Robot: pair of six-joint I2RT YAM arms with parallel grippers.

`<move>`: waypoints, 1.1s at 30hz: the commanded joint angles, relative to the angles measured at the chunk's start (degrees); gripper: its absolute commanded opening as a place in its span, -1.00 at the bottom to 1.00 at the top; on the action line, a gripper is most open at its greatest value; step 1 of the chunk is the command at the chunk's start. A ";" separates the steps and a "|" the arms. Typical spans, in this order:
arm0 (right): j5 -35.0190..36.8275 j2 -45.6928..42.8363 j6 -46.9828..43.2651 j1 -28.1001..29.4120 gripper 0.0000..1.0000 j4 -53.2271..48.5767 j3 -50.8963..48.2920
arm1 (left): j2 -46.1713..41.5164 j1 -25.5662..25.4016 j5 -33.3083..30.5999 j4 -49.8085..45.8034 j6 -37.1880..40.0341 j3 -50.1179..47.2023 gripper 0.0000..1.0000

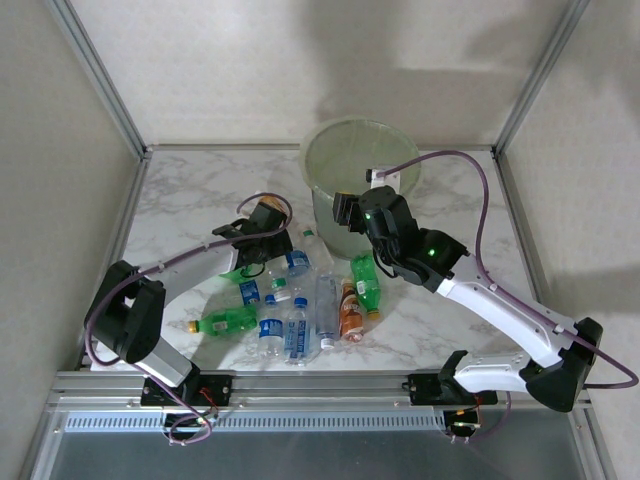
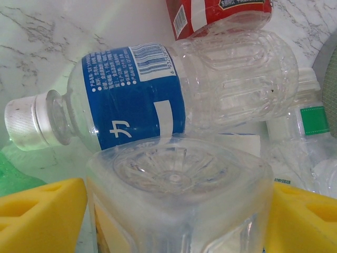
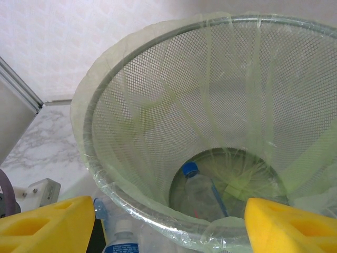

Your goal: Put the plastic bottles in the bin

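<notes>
Clear plastic sits between the jaws of my left gripper (image 2: 179, 216): its yellow pads (image 2: 42, 211) are closing on both sides of a square-based bottle (image 2: 179, 174), base toward the camera, low in the pile. A blue-capped bottle (image 3: 201, 192) lies at the bottom of the bin (image 3: 137, 105). The other bottles (image 1: 300, 310) are scattered on the table (image 1: 190, 190) just in front of it, so I judge the task barely begun, with most of the pile left.

My right gripper (image 3: 168, 232) hangs wide open and empty over the bin's near rim.

A blue-label bottle (image 2: 131, 105) lies across just beyond the one I'm closing on, with a red-label bottle (image 2: 221, 13) behind it. A straight lift may nudge both. Bare table opens to the left of the bin. With my right arm crowding the near rim, the rim's left side looks the freer way in.
</notes>
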 commanded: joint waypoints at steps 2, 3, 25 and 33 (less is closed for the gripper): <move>1.83 -1.62 0.73 0.11 0.50 -0.34 -0.13 | 0.13 -0.14 -1.61 -0.09 -0.59 0.76 0.57; 1.88 -1.68 0.76 0.12 0.50 -0.38 -0.15 | 0.11 -0.14 -1.75 -0.14 -0.54 0.84 0.56; 2.27 -2.53 1.04 0.11 0.49 -0.71 0.05 | -2.61 0.11 -1.50 -0.62 -1.02 1.21 0.21; 1.87 -2.74 1.25 0.05 0.49 -0.61 -0.28 | -5.45 0.12 -0.75 -1.93 -1.18 2.05 0.15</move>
